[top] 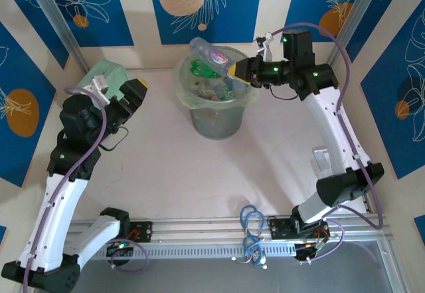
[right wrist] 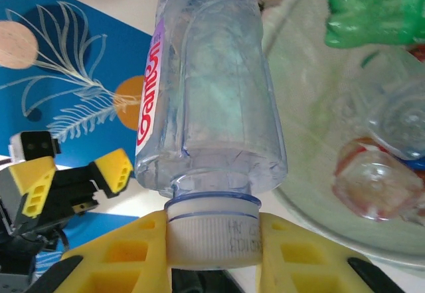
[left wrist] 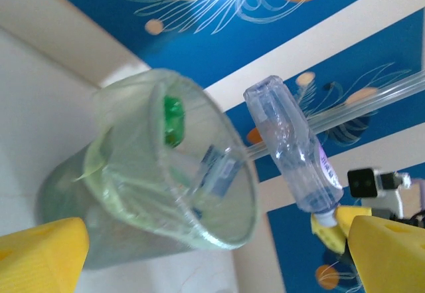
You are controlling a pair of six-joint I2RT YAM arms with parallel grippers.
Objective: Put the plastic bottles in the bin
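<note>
The bin [top: 216,121], a round pale green bucket with a liner, stands at the back middle of the table. Several plastic bottles lie inside it, among them a green one [right wrist: 375,10]. My right gripper [top: 234,71] is shut on the white cap [right wrist: 212,233] of a clear bottle [top: 209,52] with a pink-lettered label. It holds that bottle tilted over the bin's back rim. My left gripper [top: 137,92] is open and holds nothing, left of the bin. In the left wrist view the bin [left wrist: 133,193] and the held bottle [left wrist: 295,153] lie ahead of the yellow fingers [left wrist: 40,256].
A mint-green soft case [top: 106,77] sits at the back left, just behind my left arm. A small grey piece [top: 322,157] lies on the table beside the right arm. Blue cables [top: 252,230] loop at the front rail. Patterned walls close in the back and sides.
</note>
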